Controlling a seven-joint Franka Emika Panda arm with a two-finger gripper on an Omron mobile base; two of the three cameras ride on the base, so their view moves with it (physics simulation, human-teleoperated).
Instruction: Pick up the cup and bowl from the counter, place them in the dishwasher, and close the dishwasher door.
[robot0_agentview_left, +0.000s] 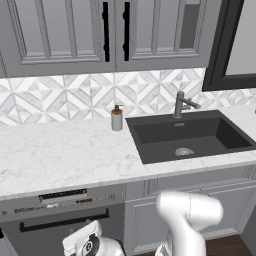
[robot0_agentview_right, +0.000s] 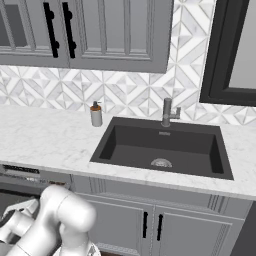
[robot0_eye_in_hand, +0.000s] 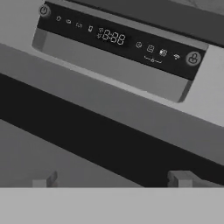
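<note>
"8:88" digits on dishwasher door (robot0_eye_in_hand: 109, 109) control strip (robot0_eye_in_hand: 118, 39), small icons beside, too tiny to read

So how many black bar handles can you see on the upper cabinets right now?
2. Both hang upright side by side where the two upper cabinet doors meet: the left handle and the right handle, above the soap dispenser. More may lie outside the frame.

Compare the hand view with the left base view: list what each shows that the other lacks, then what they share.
Hand view alone: the lit digits and icons on the control strip, read up close, and the two finger tips of the open jaws spread wide. Left base view alone: the counter, sink, faucet, soap dispenser and upper cabinets. Both: the dishwasher door with its black bar handle.
</note>
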